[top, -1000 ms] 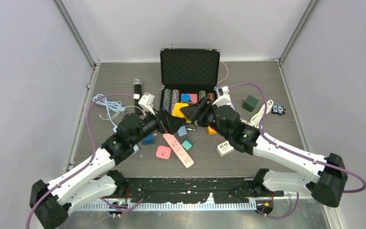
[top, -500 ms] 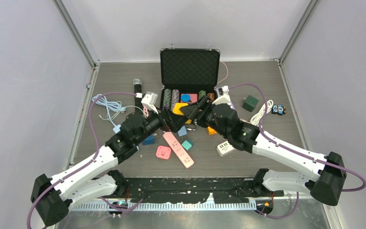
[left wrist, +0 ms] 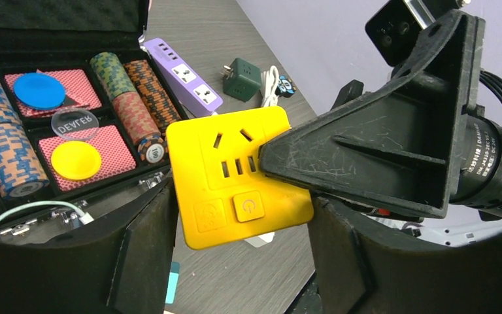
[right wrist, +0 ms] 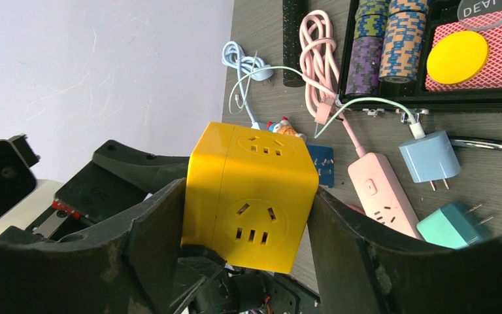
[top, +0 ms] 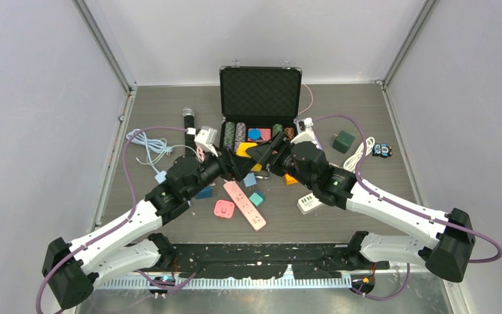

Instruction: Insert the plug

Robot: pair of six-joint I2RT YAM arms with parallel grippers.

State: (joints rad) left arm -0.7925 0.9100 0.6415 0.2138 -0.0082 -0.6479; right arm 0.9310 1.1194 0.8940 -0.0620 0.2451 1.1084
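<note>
From above, your two tools meet over the middle of the counter (top: 366, 111), just in front of the open chip case (top: 259, 104). The yellow socket cube (top: 244, 150) sits off the counter between the left tool (top: 235, 167) and the right tool (top: 266, 155).

In the left wrist view, the cube fills the gap between your left tool's fingers (left wrist: 140, 261), with its slotted face and power button towards the camera. Its edges reach both fingers, but you cannot tell whether the left tool is really pressing on it. One finger of the right tool lies across the cube's right side. Past the tool's tips lie a purple power strip (left wrist: 183, 75) and a green adapter (left wrist: 242, 78).

In the right wrist view, your right tool is clamped on the cube, with a finger (right wrist: 150, 248) against each side. Down on the counter beyond that tool's right finger lie a pink power strip (right wrist: 382, 193), a light blue plug (right wrist: 429, 160) and a teal plug (right wrist: 451, 224).
</note>
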